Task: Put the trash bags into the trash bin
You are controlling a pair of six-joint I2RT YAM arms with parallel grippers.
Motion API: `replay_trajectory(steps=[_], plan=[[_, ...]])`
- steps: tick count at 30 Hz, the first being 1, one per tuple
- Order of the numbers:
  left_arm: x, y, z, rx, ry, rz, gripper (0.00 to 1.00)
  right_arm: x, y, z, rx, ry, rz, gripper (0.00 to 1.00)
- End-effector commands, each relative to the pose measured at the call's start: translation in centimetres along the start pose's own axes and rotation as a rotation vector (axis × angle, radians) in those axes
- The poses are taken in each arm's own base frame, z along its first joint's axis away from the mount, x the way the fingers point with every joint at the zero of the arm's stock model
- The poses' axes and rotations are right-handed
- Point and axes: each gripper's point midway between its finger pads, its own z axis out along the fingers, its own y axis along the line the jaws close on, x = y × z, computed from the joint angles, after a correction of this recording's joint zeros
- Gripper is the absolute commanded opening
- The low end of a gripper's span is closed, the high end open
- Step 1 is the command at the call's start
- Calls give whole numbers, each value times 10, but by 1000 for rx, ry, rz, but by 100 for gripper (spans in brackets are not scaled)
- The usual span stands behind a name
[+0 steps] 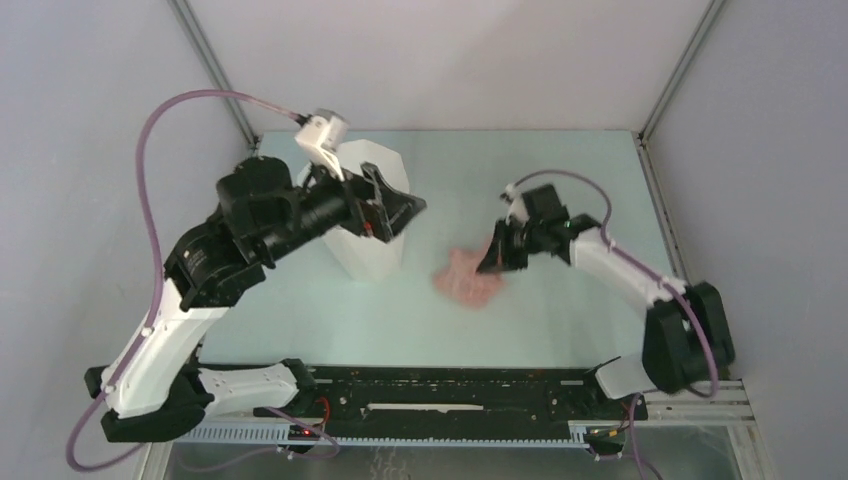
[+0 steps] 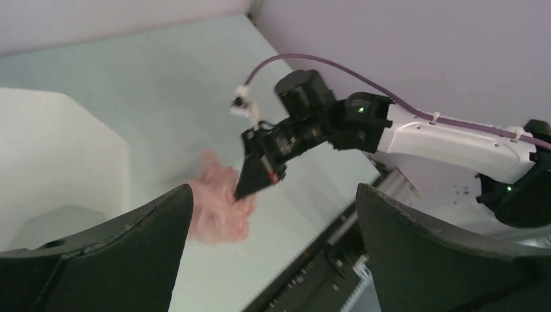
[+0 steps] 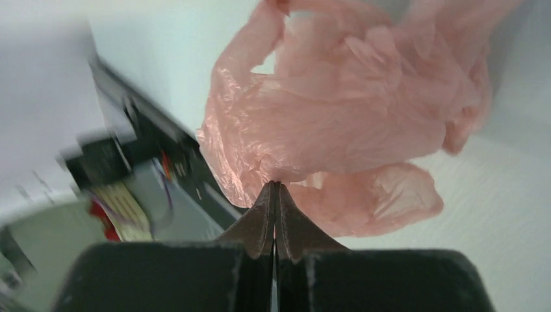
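We are looking down on a pale green tabletop (image 1: pixel 560 180) where a thin, wrinkled, translucent pale-pink plastic film bag (image 1: pixel 468 278) is being held bunched above the middle. It is hanging to the right of a tall, white, many-sided plastic bin (image 1: pixel 370 255) and is clearly apart from it. The bin is standing upright on the left half of the table.

Our right gripper (image 1: pixel 497 258) is reaching down at the bag's right edge. From the right wrist we are seeing its two dark fingers pressed flat together, with their tips (image 3: pixel 274 188) meeting the pink film (image 3: pixel 344 117). The jaws are closed and are pinching a fold of the bag. The rest of the film is billowing loosely beyond the tips. The pinched fold is clear of the table.

Our left gripper (image 1: pixel 400 210) is hovering over the bin's open top, on the side facing the bag. Its jaws are standing wide apart and are holding nothing. In the left wrist view, its two broad black fingers (image 2: pixel 130 253) are framing the scene. The bin's white wall (image 2: pixel 58 149) is showing on the left, and the crumpled bag (image 2: pixel 221 211) is hanging beyond it. The right gripper (image 2: pixel 250 188) is pointing down into that pink heap.
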Motion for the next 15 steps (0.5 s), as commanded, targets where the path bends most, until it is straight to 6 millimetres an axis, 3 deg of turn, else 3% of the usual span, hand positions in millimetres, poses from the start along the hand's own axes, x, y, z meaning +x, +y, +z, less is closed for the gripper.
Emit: replay_trajectory(steps=[1,5,9,15], plan=[[43,-30,3,35,88,-56,100,97,-10,-5,44,122,-179,0],[107,-50,5,55,244,-97,100,135,-2,-6,5,117,-203,1],[158,-49,7,7,367,-146,97,149,4,-12,4,123,-216,32],[203,-40,14,-67,488,-180,90,143,13,-39,14,71,-223,61]])
